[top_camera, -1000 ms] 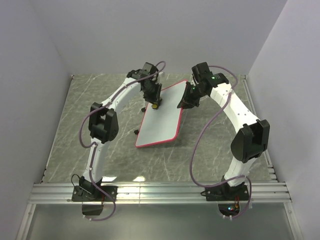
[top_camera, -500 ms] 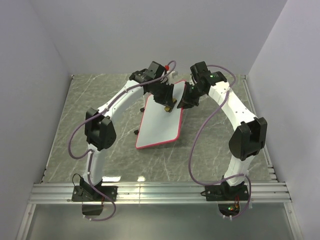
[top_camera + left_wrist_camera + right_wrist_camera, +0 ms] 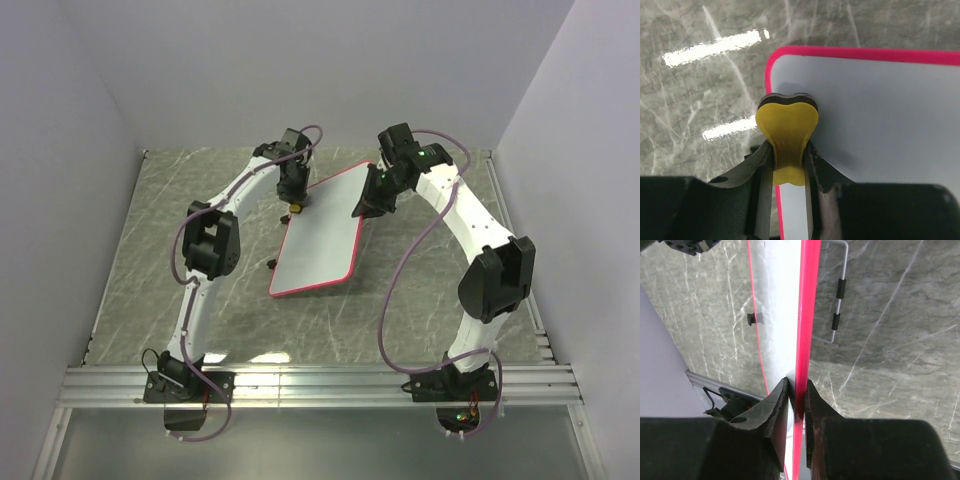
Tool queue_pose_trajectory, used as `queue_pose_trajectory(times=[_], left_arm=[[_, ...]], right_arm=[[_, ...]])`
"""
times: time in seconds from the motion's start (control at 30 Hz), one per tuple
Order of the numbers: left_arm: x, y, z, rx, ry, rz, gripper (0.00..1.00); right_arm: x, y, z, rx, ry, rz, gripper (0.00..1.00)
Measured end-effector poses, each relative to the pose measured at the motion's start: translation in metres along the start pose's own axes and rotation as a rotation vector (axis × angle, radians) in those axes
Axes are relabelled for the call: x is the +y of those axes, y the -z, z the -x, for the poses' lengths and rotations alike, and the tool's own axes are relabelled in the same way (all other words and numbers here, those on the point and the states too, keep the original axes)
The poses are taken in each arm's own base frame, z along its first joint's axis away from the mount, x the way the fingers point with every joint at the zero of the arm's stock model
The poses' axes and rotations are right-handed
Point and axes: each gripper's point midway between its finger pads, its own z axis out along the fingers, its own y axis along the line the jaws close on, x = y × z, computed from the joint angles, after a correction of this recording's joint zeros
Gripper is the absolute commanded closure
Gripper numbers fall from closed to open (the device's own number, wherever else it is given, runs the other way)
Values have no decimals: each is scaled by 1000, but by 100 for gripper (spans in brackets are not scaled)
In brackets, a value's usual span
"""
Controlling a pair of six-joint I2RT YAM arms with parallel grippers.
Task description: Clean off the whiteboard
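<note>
Our right fingers (image 3: 775, 402) pinch the red frame of the whiteboard (image 3: 320, 245) at its far right edge, we judge to keep it from sliding on the table (image 3: 140, 250) under the wiping. Our left fingers (image 3: 759, 160) squeeze a yellow sponge (image 3: 786, 120), its dark face set on the board's far left corner, where a stroke can start. We see no marks.
</note>
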Motion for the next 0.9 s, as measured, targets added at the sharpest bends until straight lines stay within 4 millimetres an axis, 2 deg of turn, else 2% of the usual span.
queue_pose_trajectory(times=[0.07,0.17,0.3,0.37,0.43,0.5,0.6,0.7,0.8,0.9], left_arm=[[-6,5,1,-16,-27,-9,100],[-30,25,1,-45,-91,-68,100],[-93,77,1,-113,-206,-224,100],[-132,111,-2,-154,-270,-335,100],[-159,139,-7,-184,-311,-418,100],[-165,153,-6,-215,-334,-428,100],[-157,155,-1,-211,-295,-436,100],[-133,151,10,-207,-205,-408,100],[-91,148,29,-224,-70,-361,100],[-34,143,41,-233,73,-276,100]], right_arm=[[2,1,0,-3,4,3,100],[3,1,0,-4,5,5,100],[3,1,1,-5,6,-4,100],[3,0,3,-5,7,-8,100],[4,-2,4,-7,9,-5,100],[4,-2,1,12,13,-1,100],[13,-4,0,11,33,29,100],[22,-8,-2,14,51,54,100],[27,-12,-3,17,63,72,100],[29,-14,-4,18,65,80,100]])
